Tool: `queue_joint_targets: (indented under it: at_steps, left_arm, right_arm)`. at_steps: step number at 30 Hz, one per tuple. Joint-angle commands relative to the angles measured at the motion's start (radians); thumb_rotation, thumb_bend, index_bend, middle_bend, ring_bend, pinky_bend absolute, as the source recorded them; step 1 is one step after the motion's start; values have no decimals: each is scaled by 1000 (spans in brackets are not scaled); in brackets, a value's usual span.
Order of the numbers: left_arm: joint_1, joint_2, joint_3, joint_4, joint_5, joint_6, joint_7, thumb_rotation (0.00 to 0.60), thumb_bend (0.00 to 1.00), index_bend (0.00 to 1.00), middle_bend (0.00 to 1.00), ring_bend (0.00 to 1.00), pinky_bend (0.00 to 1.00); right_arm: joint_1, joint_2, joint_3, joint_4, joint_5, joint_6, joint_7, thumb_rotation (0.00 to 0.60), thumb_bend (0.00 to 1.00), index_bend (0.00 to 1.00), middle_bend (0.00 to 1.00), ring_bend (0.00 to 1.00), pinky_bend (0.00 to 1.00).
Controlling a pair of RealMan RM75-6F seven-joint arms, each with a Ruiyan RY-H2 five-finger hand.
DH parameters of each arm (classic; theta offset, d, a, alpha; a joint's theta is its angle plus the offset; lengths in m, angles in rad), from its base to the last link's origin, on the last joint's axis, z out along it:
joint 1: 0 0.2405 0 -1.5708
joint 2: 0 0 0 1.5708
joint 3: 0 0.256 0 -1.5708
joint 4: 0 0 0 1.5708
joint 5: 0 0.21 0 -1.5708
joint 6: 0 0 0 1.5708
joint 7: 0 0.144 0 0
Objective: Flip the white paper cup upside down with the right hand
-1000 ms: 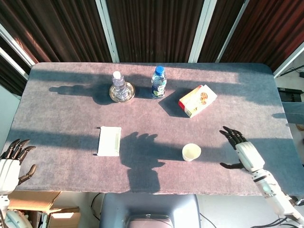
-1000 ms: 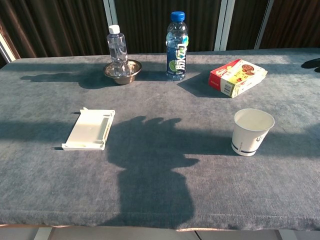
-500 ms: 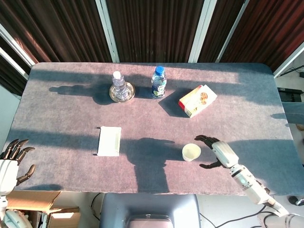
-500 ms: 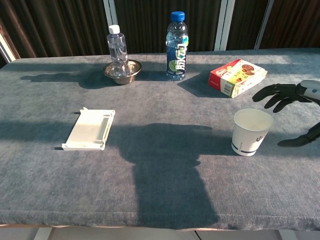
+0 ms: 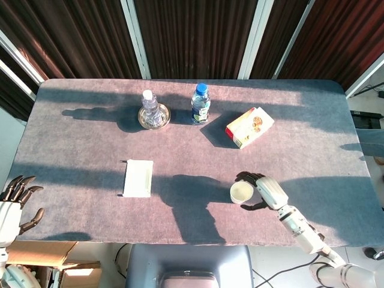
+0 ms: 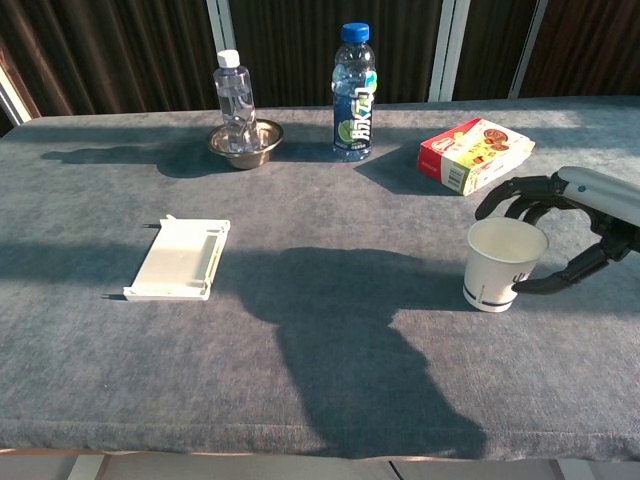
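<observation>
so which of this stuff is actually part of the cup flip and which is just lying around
Part of the job:
paper cup, upright, mouth up
right robot hand, fingers spread around the cup, not clearly gripping

Just lying about:
blue-capped bottle
clear bottle standing in a metal bowl
snack box
white tray
left robot hand, over the table's near left corner

Sunlit grey felt-covered table (image 5: 84, 150) before dark ribbed wall panels (image 5: 192, 36) with white posts.

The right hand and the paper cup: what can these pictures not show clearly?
- Contact: neither view settles whether the right hand touches the white paper cup.
- Chest view: the frame edge cuts off its wrist.
- Cup print: too small.
- Head view: the edge crops the left hand.
</observation>
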Motion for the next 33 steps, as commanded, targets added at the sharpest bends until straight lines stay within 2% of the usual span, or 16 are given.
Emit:
queue_joint_targets:
  at_steps: [1, 11, 14, 17, 19, 24, 27, 30, 33]
  left_arm:
    - [0, 1, 1, 0, 2, 0, -4, 600, 297, 343, 158, 103, 390]
    - [-1, 5, 3, -2, 2, -6, -11, 600, 298, 343, 159, 104, 390]
    - [0, 7, 3, -4, -3, -8, -13, 600, 297, 344, 159, 104, 390]
    - [0, 8, 3, -9, -5, -12, -13, 600, 297, 344, 159, 104, 391]
    - [-1, 10, 5, -13, -6, -17, -12, 600, 297, 344, 159, 104, 391]
    - [-3, 16, 12, -24, -4, -30, -13, 600, 296, 344, 159, 104, 393]
    - [-4, 17, 13, -28, -5, -36, -4, 600, 297, 345, 159, 104, 394]
    - [-6, 18, 15, -32, -6, -42, 1, 600, 297, 346, 158, 104, 395]
    - [-6, 21, 17, -37, -8, -46, 4, 600, 297, 347, 159, 104, 395]
  right_arm:
    - [1, -28, 3, 34, 8, 13, -7, 600, 202, 522, 423, 454, 553]
    - [-4, -68, 15, 101, 17, 68, -13, 600, 259, 582, 467, 507, 599]
    - [-10, -49, 24, 87, -1, 131, -88, 600, 261, 582, 467, 507, 600]
    - [-17, 4, 31, 18, -14, 165, -261, 600, 261, 581, 467, 507, 599]
    - [-20, 62, 36, -68, -12, 157, -438, 600, 261, 580, 467, 507, 598]
    - [-27, 192, 61, -293, 50, 84, -897, 600, 264, 581, 467, 507, 599]
    - [-26, 235, 75, -378, 118, 26, -1131, 600, 266, 577, 467, 507, 598]
    - [-21, 240, 86, -419, 195, -24, -1275, 600, 266, 573, 467, 507, 599]
    - [-12, 216, 92, -414, 248, -61, -1303, 600, 266, 567, 467, 507, 598]
